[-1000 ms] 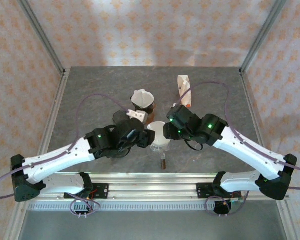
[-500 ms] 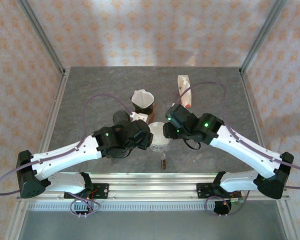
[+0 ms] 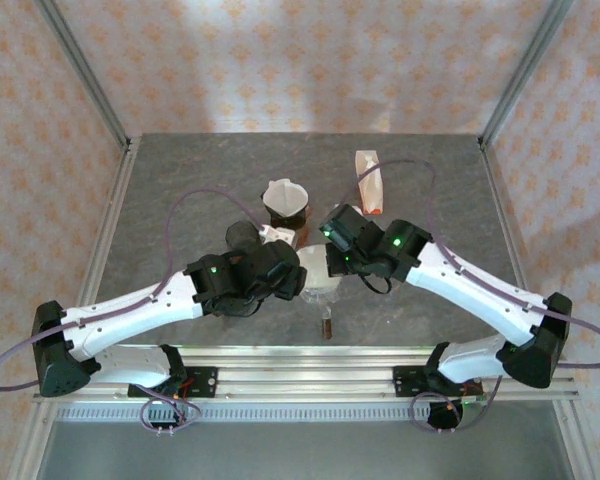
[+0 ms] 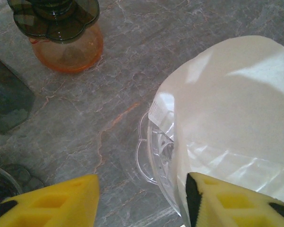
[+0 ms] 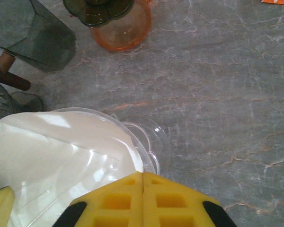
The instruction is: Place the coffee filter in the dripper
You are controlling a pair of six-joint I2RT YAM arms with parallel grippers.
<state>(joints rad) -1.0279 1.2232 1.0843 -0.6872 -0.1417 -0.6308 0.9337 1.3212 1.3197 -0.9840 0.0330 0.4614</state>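
So the filter (image 4: 236,94) is sitting inside the clear dripper (image 4: 156,142), which stands about mid-counter (image 4: 132,56), right between the two arms. The left pincer (image 4: 141,185) hangs just left of the dripper with its yellow pads spread wide, nothing in them, one pad close to the dripper's rim. The right pincer (image 5: 142,174) is on the dripper's right side with its pads pressed flat together, tips right at the edge of the filter; can't tell whether any paper is actually caught between them. Beyond the dripper there's an orange glass base (image 4: 68,52) with a dark scalloped piece (image 4: 57,21) on top of it, and in the top view that one has a white cone (image 3: 285,195) in it. A white and orange packet (image 3: 368,180) lies off to the far right.
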